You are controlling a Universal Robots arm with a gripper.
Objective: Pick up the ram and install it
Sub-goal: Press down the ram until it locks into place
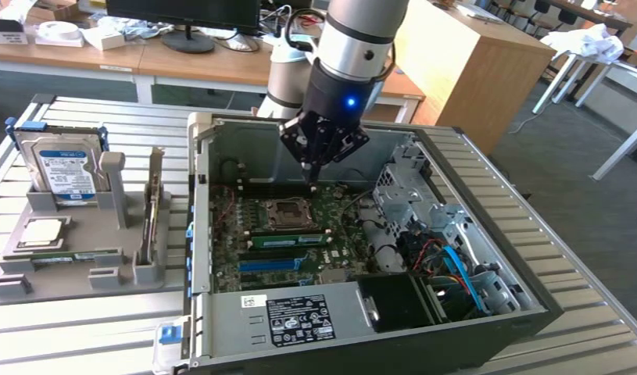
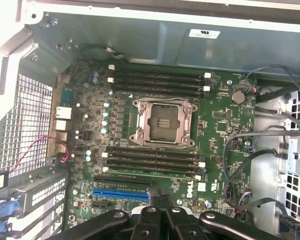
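Above the open computer case [image 1: 459,234], clear of its walls, the clenched fingers [image 1: 314,181] hold nothing; one ram [image 1: 287,240] sits installed, another ram [image 1: 76,256] lies on the grey rack [image 1: 89,285].

Lighting: bright, even daylight-like room light in the exterior view; slatted tabletop [image 1: 568,312] pale and slightly washed out toward the exterior view's left.
Glare: silver arm casing [image 1: 360,39] carries a soft vertical sheen; a small blue indicator lamp [image 1: 348,101] glows on the wrist.
Shadow: computer case [image 1: 527,320] interior is darker than its surroundings; the far wall and the cable corner sit in shade.
Wrist view: case rim [image 2: 0,30] is overexposed to near white; the perforated panel [image 2: 30,120] is backlit. The motherboard [image 2: 90,100] is evenly lit and legible, with mild softness and straight edges bowed toward the corners. The claw [image 2: 162,220] is dark and sharp.
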